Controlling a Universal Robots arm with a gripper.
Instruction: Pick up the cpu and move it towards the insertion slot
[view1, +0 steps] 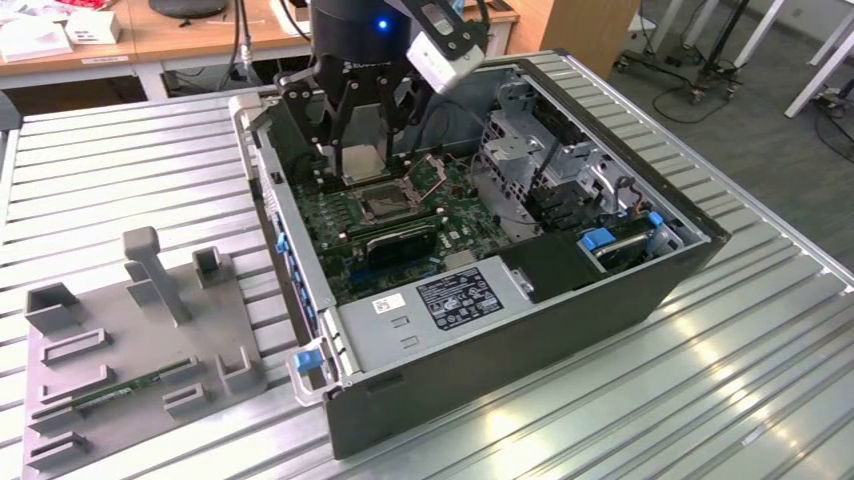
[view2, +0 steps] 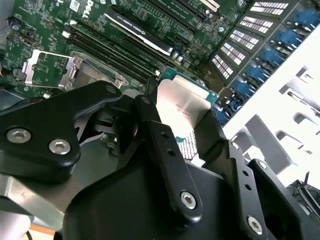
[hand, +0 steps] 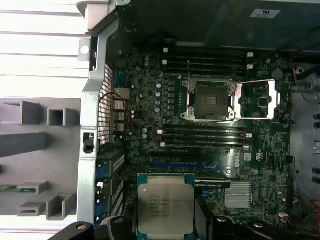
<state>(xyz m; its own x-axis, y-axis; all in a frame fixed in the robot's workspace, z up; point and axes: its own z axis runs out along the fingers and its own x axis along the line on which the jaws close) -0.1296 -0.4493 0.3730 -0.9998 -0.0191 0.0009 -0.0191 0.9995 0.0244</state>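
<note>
I see the slatted metal tabletop (view1: 120, 210) carrying an open computer case (view1: 561, 300), a boxy dark shell with its green motherboard (hand: 150, 115) exposed. Beside it lies a grey plastic fixture (view1: 134, 340) of rectangular recesses. My claw (view2: 182, 117) hangs inside the case, its black fingers (view2: 150, 120) closed on the cpu (hand: 165, 209), a flat square chip with a smooth silvery lid and green rim, held clear above the board. So the pick-up looks done and I judge the carry is in hand. The insertion slot (hand: 209, 100), a dark square in a shiny frame with its lid swung open, sits near; I'd need careful squaring-up over it
</note>
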